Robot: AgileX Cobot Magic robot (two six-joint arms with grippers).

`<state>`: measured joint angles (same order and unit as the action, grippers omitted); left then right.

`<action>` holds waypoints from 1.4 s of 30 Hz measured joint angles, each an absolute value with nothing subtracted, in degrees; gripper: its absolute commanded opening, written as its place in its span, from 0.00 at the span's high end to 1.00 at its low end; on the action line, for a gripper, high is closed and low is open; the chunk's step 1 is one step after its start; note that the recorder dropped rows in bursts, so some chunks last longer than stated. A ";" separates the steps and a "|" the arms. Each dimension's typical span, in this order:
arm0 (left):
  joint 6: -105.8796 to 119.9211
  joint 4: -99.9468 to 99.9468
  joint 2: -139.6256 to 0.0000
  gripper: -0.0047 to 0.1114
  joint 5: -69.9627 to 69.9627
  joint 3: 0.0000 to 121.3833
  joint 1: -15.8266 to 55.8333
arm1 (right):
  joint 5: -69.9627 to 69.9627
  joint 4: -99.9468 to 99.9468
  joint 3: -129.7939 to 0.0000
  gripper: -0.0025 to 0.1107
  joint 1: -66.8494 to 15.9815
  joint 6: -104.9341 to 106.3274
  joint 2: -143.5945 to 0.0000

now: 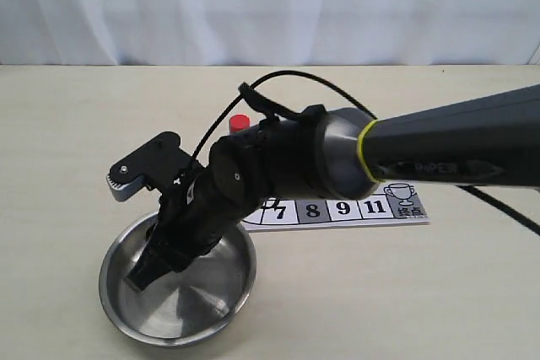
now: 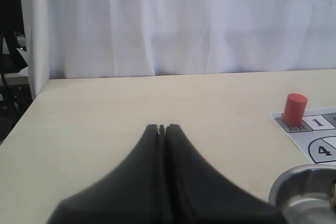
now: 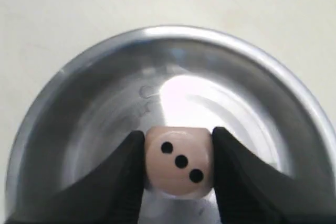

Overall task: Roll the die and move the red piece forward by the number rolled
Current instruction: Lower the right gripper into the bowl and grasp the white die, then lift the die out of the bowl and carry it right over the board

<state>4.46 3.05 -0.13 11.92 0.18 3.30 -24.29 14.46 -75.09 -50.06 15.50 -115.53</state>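
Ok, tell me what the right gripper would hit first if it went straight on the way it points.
Probably the floor of the steel bowl: the right gripper, shut on the die, points down into it. Remaining gap unclear.

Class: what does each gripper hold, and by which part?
Right gripper pinches the small cream dark-pipped die by two opposite side faces. Left gripper, shut, holds nothing.

Exterior camera: I look from a raised spot, slanting down across the counter point(image 1: 67, 124) toward the white curtain point(image 1: 253, 6), at mid distance. Left wrist camera: low, almost level, facing that curtain over its own jaws, with the bowl point(image 2: 294, 179) rim and a board point(image 2: 310, 140) corner at the frame's edge. Right wrist camera: straight down into the bowl, very close. All three share the bowl.
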 measured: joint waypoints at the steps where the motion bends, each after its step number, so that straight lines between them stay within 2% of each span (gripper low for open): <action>1: 4.46 3.05 -0.13 0.96 11.92 0.18 3.30 | -25.79 14.46 -75.09 0.94 -50.06 15.50 -113.49; 6: 4.46 3.05 -0.13 0.96 11.92 0.18 3.30 | -32.37 14.46 -75.09 0.94 -46.46 12.76 -108.15; 10: 4.46 3.05 -0.13 0.96 11.92 0.18 3.30 | -37.36 14.33 -74.01 0.94 -36.49 7.46 -107.35; 19: 4.46 3.05 -0.13 0.96 11.92 0.18 3.30 | -37.72 2.23 -66.02 0.94 -19.46 -1.98 -107.35; 29: 4.46 3.05 -0.13 0.96 11.92 0.18 3.30 | -38.12 -4.84 -64.62 0.94 -6.45 -2.69 -107.35; 35: 4.46 3.05 -0.13 0.96 11.92 0.18 3.30 | -38.38 -6.46 -64.62 0.94 -2.09 -3.52 -107.35; 38: 4.46 3.05 -0.13 0.96 11.92 0.18 3.30 | -38.83 -3.72 -64.62 0.87 -1.53 -3.02 -107.35; 40: 4.46 3.05 -0.13 0.96 11.92 0.18 3.30 | -38.80 1.97 -64.62 0.77 -1.53 0.95 -107.35; 42: 4.46 3.05 -0.13 0.96 11.92 0.18 3.30 | -39.34 11.34 -64.61 0.63 -1.53 8.26 -107.35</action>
